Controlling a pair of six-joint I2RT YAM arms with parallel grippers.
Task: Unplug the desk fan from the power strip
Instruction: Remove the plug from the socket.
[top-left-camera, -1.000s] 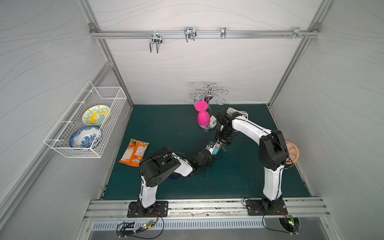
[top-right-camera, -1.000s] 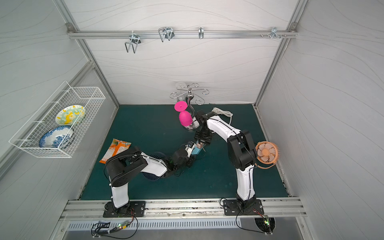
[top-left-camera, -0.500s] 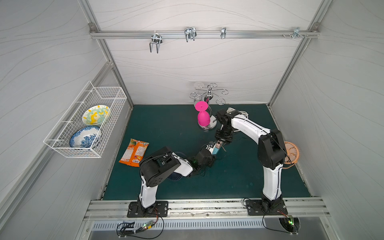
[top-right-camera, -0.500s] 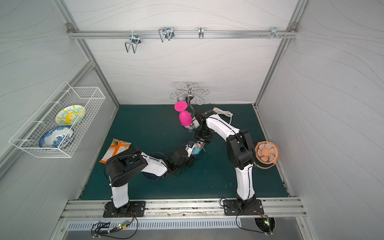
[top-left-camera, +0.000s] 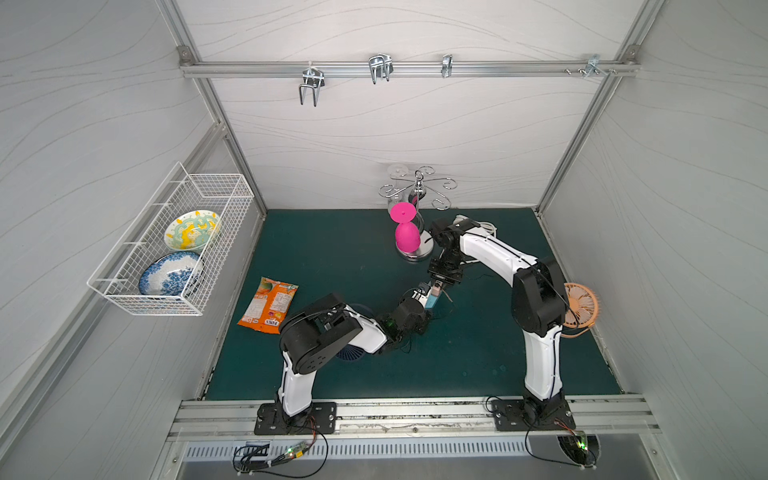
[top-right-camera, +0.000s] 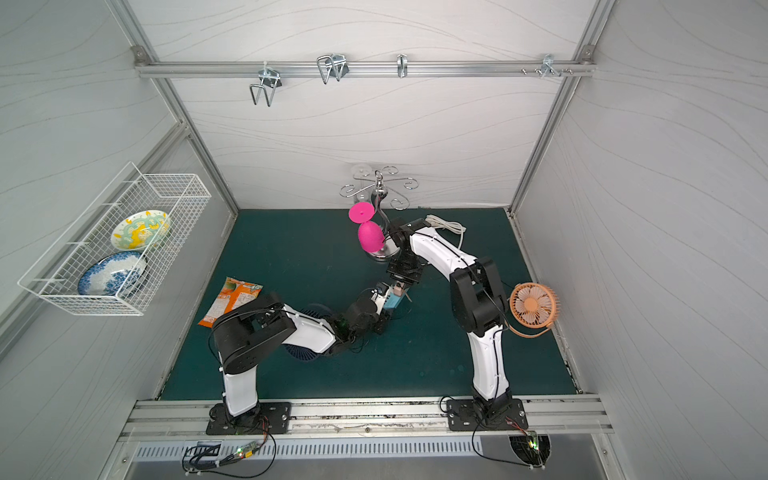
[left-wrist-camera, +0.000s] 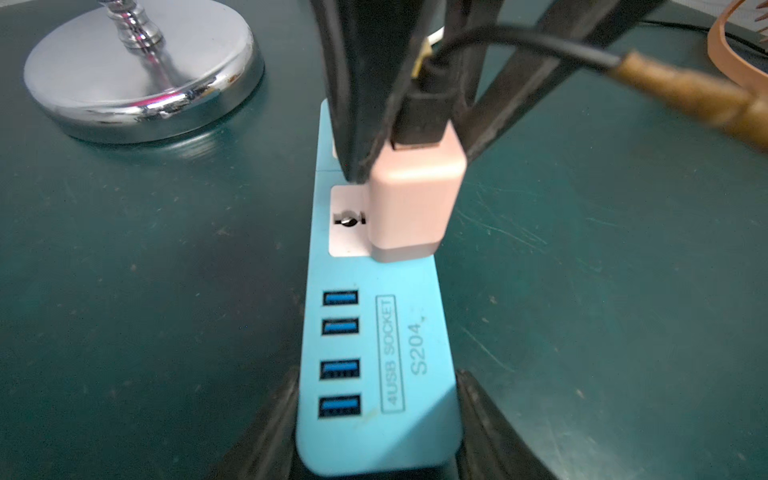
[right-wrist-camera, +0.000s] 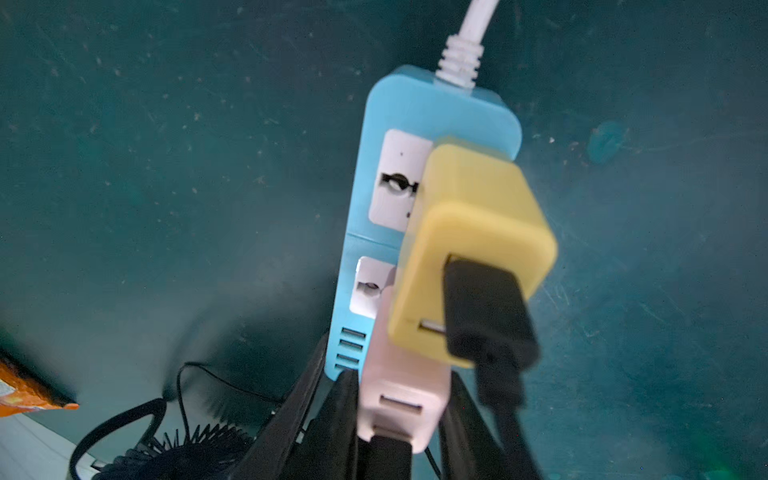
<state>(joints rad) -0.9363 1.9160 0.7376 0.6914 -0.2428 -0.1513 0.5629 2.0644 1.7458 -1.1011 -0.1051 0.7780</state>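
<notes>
The light-blue power strip (left-wrist-camera: 374, 332) lies on the green mat mid-table, seen small in both top views (top-left-camera: 432, 300) (top-right-camera: 392, 301). My left gripper (left-wrist-camera: 376, 415) is shut on its end with the blue ports. A pink plug (left-wrist-camera: 411, 199) sits in the socket nearest those ports. Its black cable runs toward the peach desk fan (top-left-camera: 582, 305) at the mat's right edge. My right gripper (right-wrist-camera: 401, 411) comes down from above and is shut on the pink plug (right-wrist-camera: 399, 382). A yellow plug (right-wrist-camera: 469, 232) with a black cable fills the socket beside it.
A chrome stand (top-left-camera: 415, 249) holding a pink glass (top-left-camera: 405, 237) is just behind the strip. The strip's white cord (right-wrist-camera: 469, 37) leads to the back. A dark blue fan (top-left-camera: 349, 353) lies under my left arm, a snack bag (top-left-camera: 270, 305) to its left. A wire basket (top-left-camera: 124, 286) with plates hangs on the left wall.
My right gripper's fingers have closed in on the pink plug. My right arm has shifted slightly left; my left arm and the power strip stay where they were.
</notes>
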